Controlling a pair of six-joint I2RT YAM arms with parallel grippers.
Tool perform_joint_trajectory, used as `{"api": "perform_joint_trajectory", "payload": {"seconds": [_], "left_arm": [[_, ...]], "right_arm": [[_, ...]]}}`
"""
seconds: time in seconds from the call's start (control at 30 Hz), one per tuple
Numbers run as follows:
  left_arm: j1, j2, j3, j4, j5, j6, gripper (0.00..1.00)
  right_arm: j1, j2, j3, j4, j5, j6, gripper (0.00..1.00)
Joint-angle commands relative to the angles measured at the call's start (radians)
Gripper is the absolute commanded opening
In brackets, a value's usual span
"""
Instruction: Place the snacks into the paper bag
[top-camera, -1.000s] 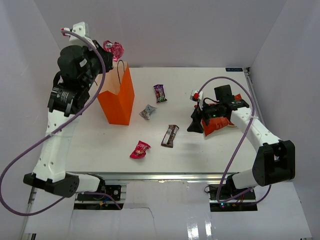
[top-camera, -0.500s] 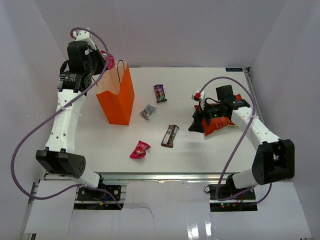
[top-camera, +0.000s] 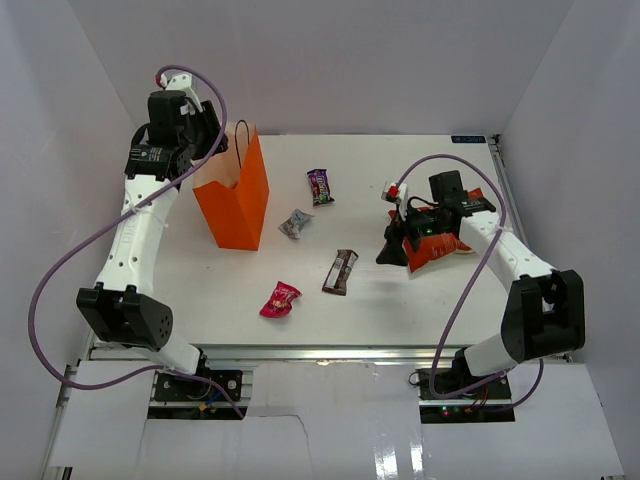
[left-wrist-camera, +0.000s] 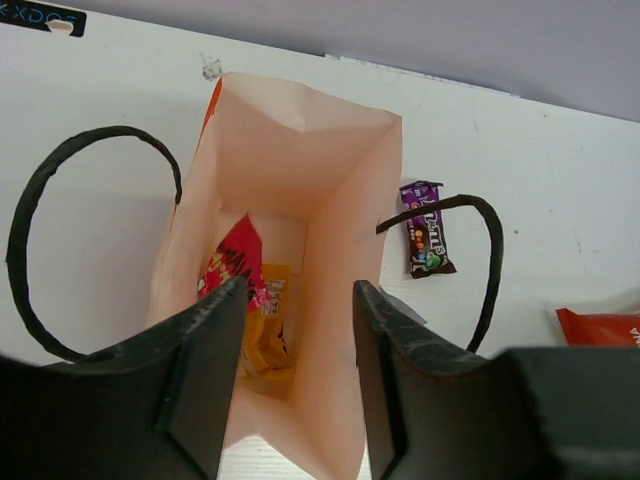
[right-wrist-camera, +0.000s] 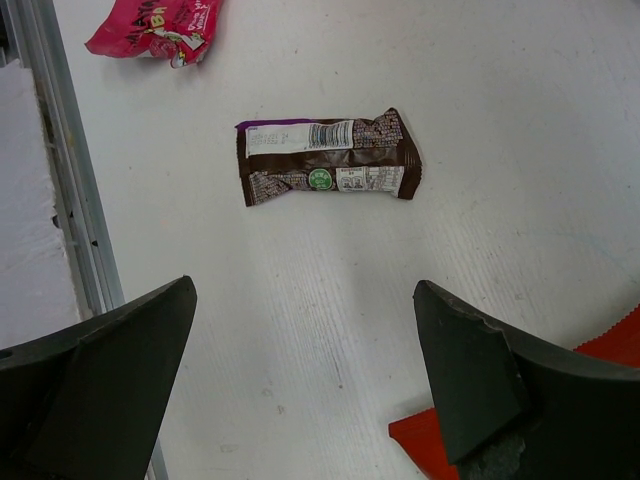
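Tall orange rectangular paper bag (top-camera: 240, 205): one. Large red-orange crinkled chip bag (top-camera: 437, 250): one. Small wrapped sweets, six in all: pink foil candies (top-camera: 281, 298), two, counting the one inside the bag; purple candy packet (top-camera: 320, 186), one; silver wrapped candy (top-camera: 295, 223), one; brown wrapped bar (top-camera: 340, 271), one; yellow wrapped candy (left-wrist-camera: 262, 335), one.

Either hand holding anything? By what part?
Nothing held. Left hand open over the paper bag; right hand open, empty, beside the chip bag.

The paper bag (top-camera: 245, 205) is matt, the brown bar (right-wrist-camera: 325, 160) glossy.
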Motion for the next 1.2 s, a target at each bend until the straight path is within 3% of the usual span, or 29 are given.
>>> {"api": "perform_joint_trajectory", "payload": {"seconds": [0.0,0.23,0.4,0.53,0.8,1.17], "left_arm": [[0.003,-0.039,0.042,0.003,0.023,0.003,0.58],[0.003,-0.181,0.024,0.010,0.159,-0.023,0.63],[0.003,-0.462,-0.299,0.148,0.306,-0.092,0.67],[0.003,-0.620,-0.519,0.194,0.343,-0.165,0.75],[0.003,-0.928,-0.845,0.242,0.392,-0.386,0.76],[0.003,-1.075,-1.072,0.240,0.414,-0.523,0.77]], "right_arm": [[-0.007,0.021,0.053,-0.018,-0.024,0.005,0.95],[0.016,0.142,0.186,0.024,0.016,0.224,0.93],[0.102,0.332,0.440,0.018,0.331,0.480,0.90],[0.163,0.476,0.643,0.002,0.488,0.562,0.91],[0.211,0.725,0.886,0.151,0.610,0.726,0.91],[0.258,0.941,1.072,0.303,0.740,0.808,0.88]]}}
